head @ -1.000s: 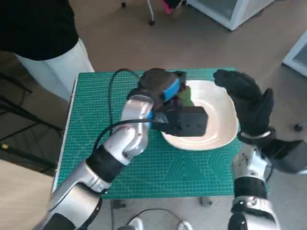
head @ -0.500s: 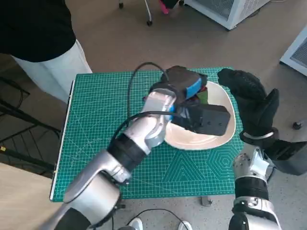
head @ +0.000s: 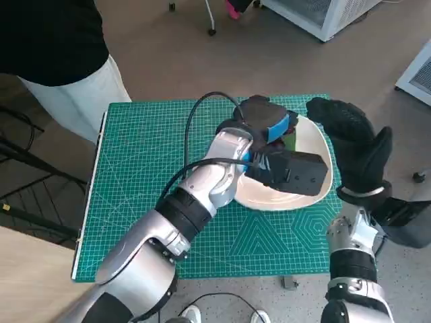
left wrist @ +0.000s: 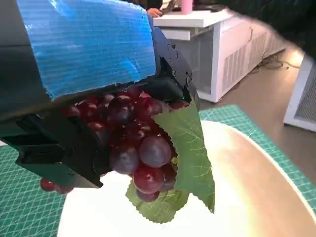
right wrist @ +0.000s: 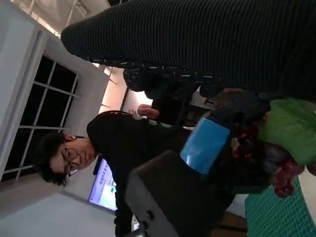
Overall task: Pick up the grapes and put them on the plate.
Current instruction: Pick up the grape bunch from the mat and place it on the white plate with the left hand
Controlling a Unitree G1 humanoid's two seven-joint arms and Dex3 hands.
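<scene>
Overhead, grapes [left wrist: 138,148] above plate [head: 316,145].

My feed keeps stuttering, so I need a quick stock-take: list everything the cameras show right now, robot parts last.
Bunch of dark red grapes with green leaves: one, held in the left hand, hanging above the plate.
White rounded plate: one, on the mat's far right part.
Green gridded cutting mat: one, covering the small table.
White cabinets: at least two, on the floor beyond and right of the table.
Person in black top and pale trousers: one, standing at the table's far left; also in the right wrist view.
Left hand: black with blue tape, over the plate, gripping the grapes.
Right hand: black knitted glove, raised by the plate's right edge, holding nothing.
</scene>
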